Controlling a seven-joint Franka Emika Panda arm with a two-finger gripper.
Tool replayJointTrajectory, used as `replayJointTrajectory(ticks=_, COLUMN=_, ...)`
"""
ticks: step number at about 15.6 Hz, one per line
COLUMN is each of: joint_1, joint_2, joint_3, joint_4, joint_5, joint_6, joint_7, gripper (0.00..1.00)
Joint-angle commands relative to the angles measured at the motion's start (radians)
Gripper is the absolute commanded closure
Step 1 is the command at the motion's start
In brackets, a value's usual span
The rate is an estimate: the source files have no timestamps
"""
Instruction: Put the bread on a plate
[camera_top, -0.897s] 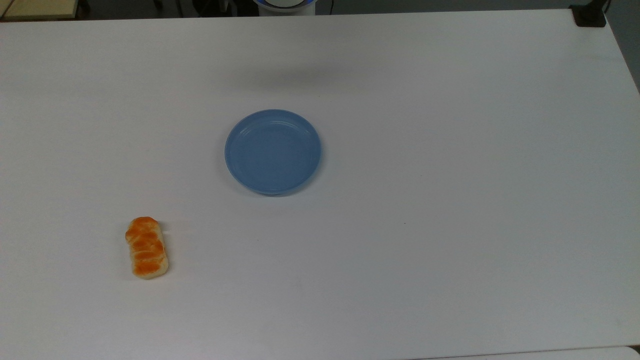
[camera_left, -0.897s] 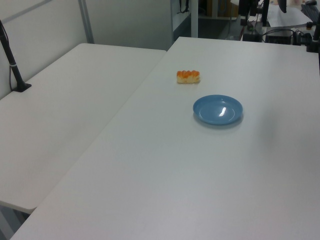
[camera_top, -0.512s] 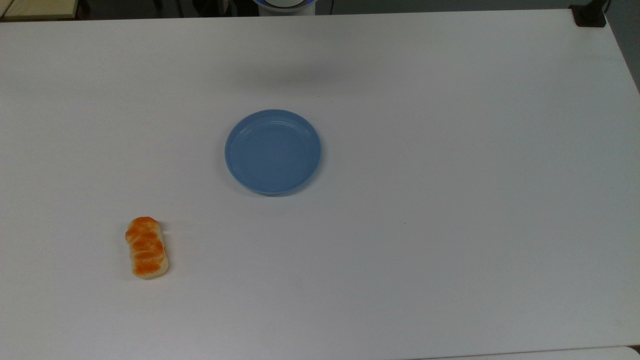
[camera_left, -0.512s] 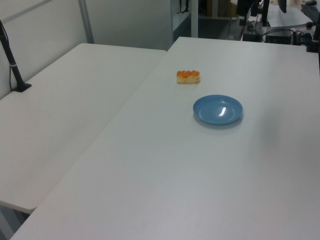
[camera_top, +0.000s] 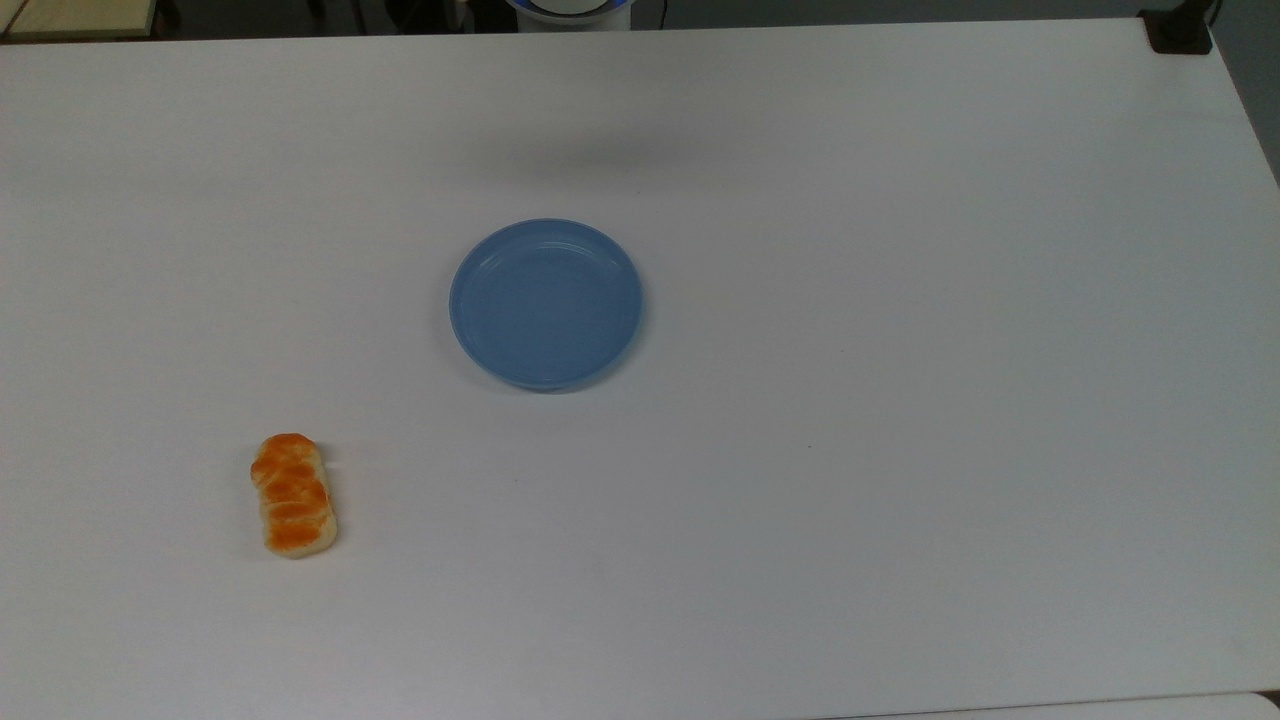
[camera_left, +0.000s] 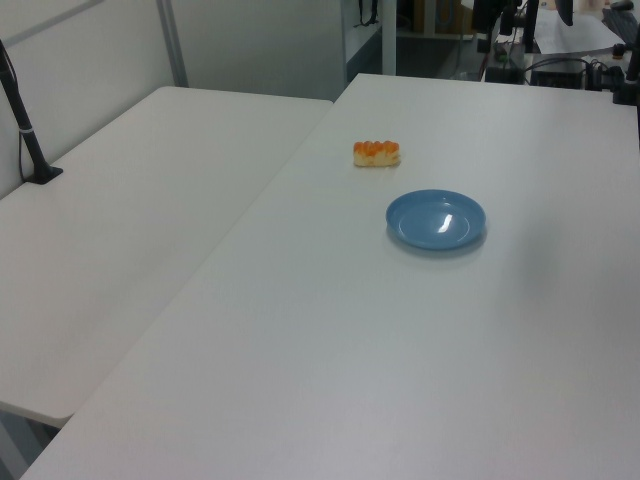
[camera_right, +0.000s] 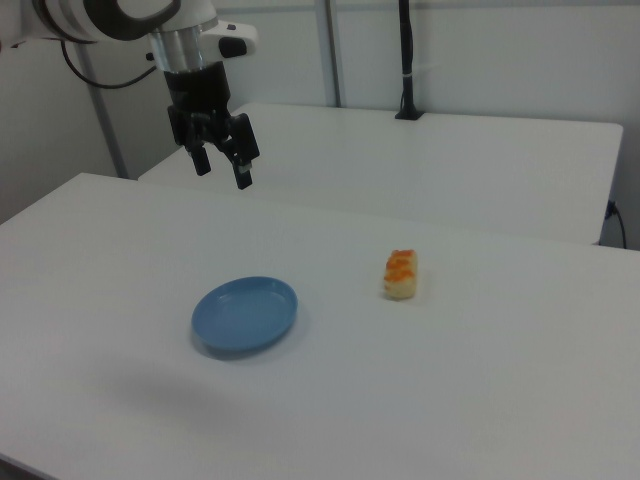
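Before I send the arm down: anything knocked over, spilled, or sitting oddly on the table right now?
Nothing stands out. The bread lies flat on the white table, glazed side up, well apart from the plate, which sits level and empty. The gripper hangs open in the air above the table, holding nothing.

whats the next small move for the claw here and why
Probably carry the claw across toward the bread and start lowering over it. In the right view the claw hangs open, high above the table, nearer the empty plate than the bread, which lies untouched, apart from the plate.
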Motion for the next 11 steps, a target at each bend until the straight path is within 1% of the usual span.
replayJointTrajectory(ticks=1, joint_1=-0.005, joint_2=-0.007, joint_3=0.003, joint_4=-0.002, joint_5=0.019, joint_6=0.009, joint_7=-0.068, gripper=0.00)
replayJointTrajectory(ticks=4, joint_1=-0.006, joint_2=-0.009, joint_3=0.003, joint_4=-0.002, joint_5=0.009, joint_6=0.009, joint_7=-0.147, gripper=0.00)
replayJointTrajectory(ticks=6, joint_1=-0.023, joint_2=-0.009, joint_3=0.001, joint_4=-0.001, joint_5=0.005, joint_6=0.010, joint_7=-0.235, gripper=0.00)
replayJointTrajectory(ticks=9, joint_1=-0.063, joint_2=-0.003, joint_3=0.001, joint_4=0.002, joint_5=-0.014, joint_6=0.015, joint_7=-0.419, gripper=0.00)
replayJointTrajectory(ticks=11, joint_1=-0.083, joint_2=-0.001, joint_3=0.001, joint_4=0.002, joint_5=-0.014, joint_6=0.033, joint_7=-0.475, gripper=0.00)
